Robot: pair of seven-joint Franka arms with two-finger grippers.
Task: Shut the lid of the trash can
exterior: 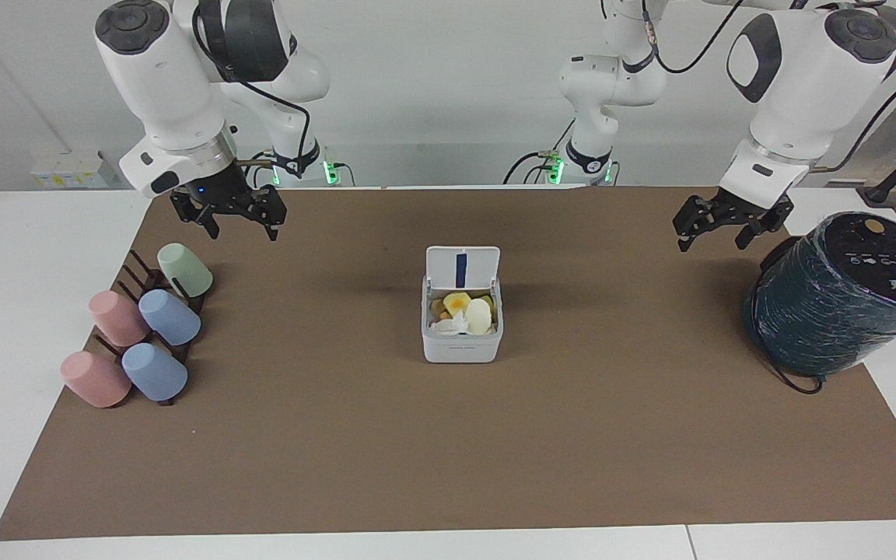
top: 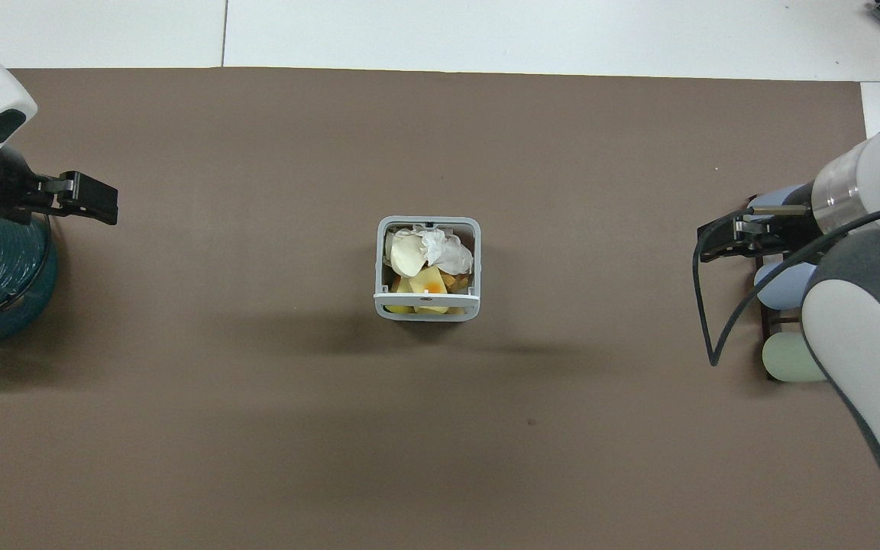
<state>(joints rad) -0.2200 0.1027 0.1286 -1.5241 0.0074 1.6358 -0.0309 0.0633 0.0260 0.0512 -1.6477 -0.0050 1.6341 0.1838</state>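
The small white trash can (exterior: 461, 351) stands in the middle of the brown mat, filled with yellow and white scraps. Its lid (exterior: 462, 268) stands open and upright on the edge nearer to the robots, its blue-striped underside showing. In the overhead view the trash can (top: 381, 260) shows with the lid (top: 426, 299) edge-on. My right gripper (exterior: 242, 231) hangs open and empty above the mat by the cup rack; it also shows in the overhead view (top: 707, 248). My left gripper (exterior: 712, 243) hangs open and empty beside the teal cylinder; it also shows in the overhead view (top: 104, 205). Both are well apart from the can.
A dark rack with several pastel cups (exterior: 141, 334) lies at the right arm's end of the mat. A large dark teal plastic-wrapped cylinder (exterior: 837, 303) stands at the left arm's end, with a black cable at its base.
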